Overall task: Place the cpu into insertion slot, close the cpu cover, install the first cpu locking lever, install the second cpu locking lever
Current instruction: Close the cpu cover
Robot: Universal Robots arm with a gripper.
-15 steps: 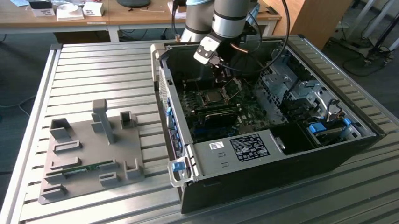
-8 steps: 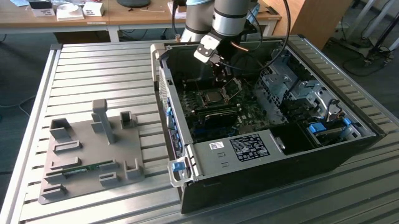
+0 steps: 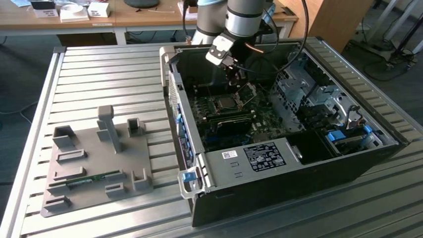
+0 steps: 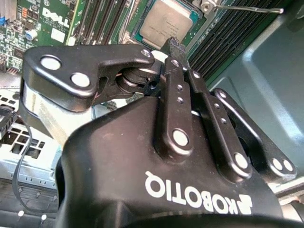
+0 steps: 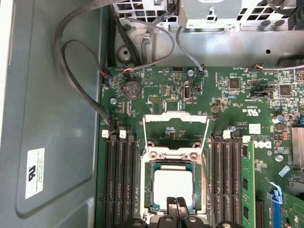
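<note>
The slatted metal desk (image 3: pixel 99 74) carries an open black case (image 3: pixel 278 183) and, to the exterior view's left, a grey fixture plate (image 3: pixel 86 163). The arm (image 3: pixel 244 17) reaches down into the case, over the green motherboard (image 5: pixel 166 90).

The slot (image 5: pixel 148 190) sits between two banks of long black memory slots (image 5: pixel 118 180). The cover (image 5: pixel 175 117) is open, swung back on its hinge away from the slot, and bare board shows through its window. The cpu (image 5: pixel 172 183) lies flat inside the slot, silvery top up; it is also seen in the second wrist view (image 4: pixel 164 21).

A thin metal lever (image 4: pixel 247 8) runs out from near one corner of the slot.

The tool (image 5: pixel 176 205) is over the cpu's edge farthest from the cover. Its fingertips are pressed together with nothing seen between them. Contact with the cpu cannot be confirmed.
</note>
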